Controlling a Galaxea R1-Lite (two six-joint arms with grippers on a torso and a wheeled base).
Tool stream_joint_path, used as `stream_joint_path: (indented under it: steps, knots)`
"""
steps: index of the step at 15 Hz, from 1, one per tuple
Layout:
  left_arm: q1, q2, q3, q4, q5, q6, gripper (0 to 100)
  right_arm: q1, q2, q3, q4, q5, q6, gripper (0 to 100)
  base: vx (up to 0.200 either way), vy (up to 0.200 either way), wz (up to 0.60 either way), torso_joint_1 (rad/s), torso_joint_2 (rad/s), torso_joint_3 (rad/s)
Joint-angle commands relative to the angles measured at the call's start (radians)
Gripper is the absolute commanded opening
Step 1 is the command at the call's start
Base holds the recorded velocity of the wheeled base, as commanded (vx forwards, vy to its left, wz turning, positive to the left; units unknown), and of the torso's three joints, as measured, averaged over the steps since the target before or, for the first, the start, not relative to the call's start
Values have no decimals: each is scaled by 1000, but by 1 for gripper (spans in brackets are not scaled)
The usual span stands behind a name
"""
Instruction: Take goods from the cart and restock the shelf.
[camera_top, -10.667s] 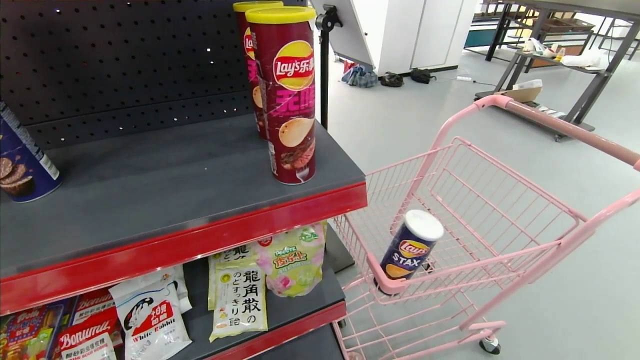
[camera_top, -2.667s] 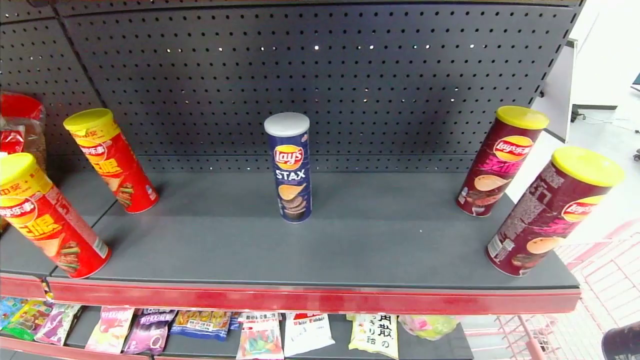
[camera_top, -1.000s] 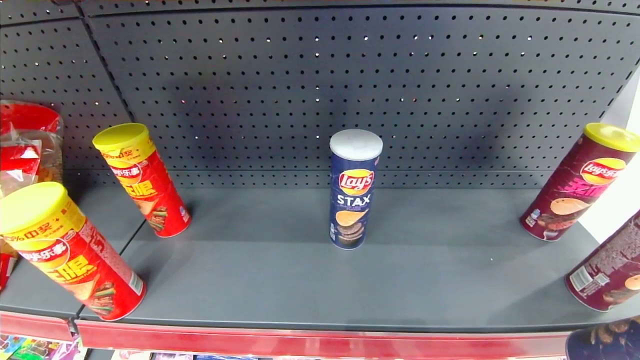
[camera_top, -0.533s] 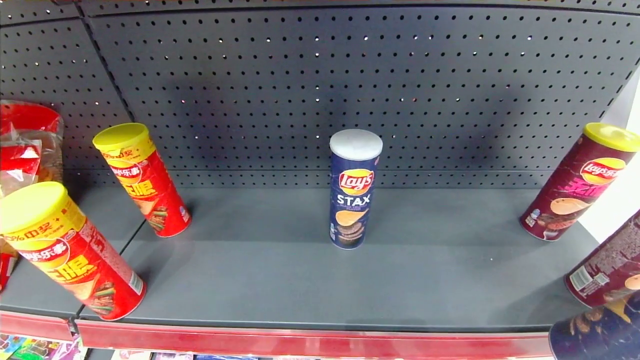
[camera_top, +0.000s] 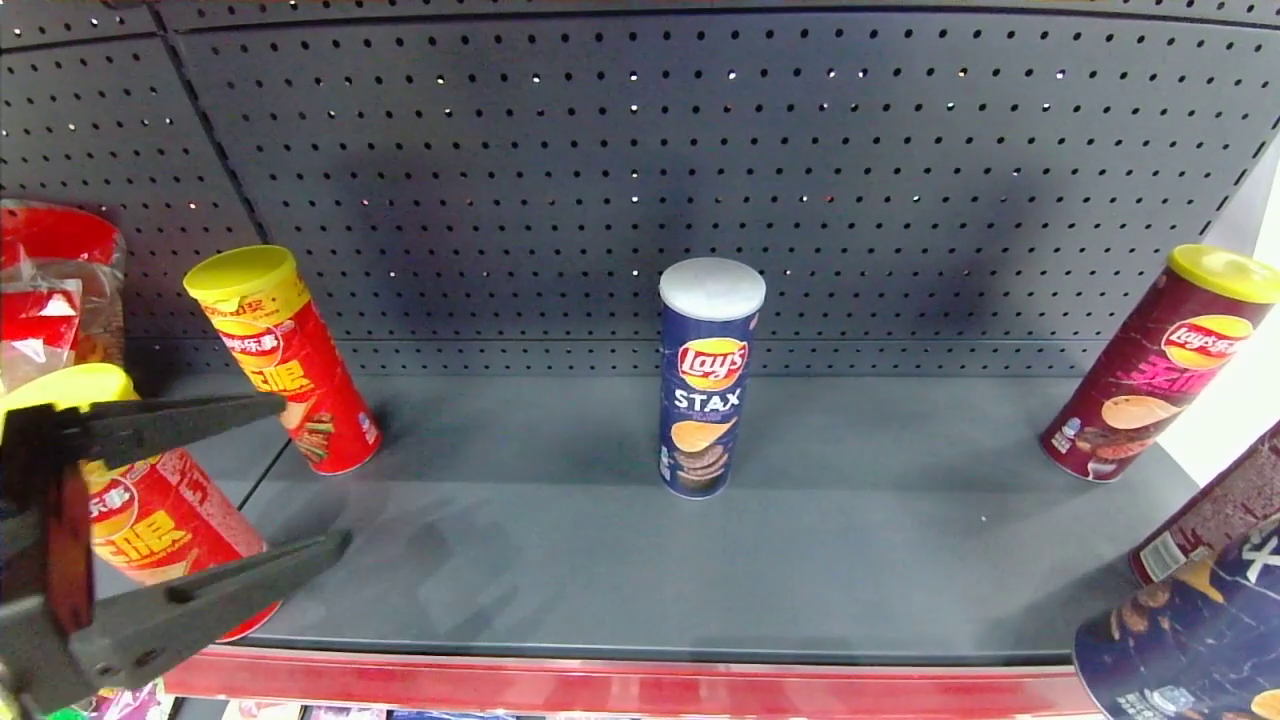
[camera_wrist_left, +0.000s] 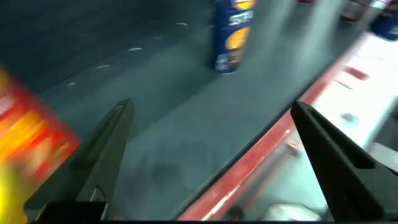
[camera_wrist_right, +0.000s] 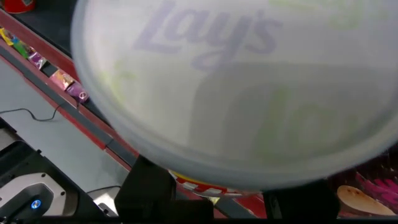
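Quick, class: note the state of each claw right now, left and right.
Left claw: open, holding nothing.
Right claw: closed on a dark blue chip can.

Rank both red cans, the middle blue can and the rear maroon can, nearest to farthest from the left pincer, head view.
1. Front red can, beside the left pincer.
2. Rear red can, back left.
3. Blue can, middle.
4. Maroon can, far right.
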Motion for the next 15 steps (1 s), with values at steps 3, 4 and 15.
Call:
stream_joint_path:
  steps: [3,4,15]
  knots:
    - [-139,383,-167,-104,-36,11,100,0,24,8,1,0,1,0,0,0,0,0,0,0]
    - [-144,435,-186,-144,-37,13,100,0,27,8,1,0,1,0,0,0,0,0,0,0]
    - [-256,770,-520,-161,-4,13,100,-1,24,8,2,-7,3,0,0,0,0,0,0,0]
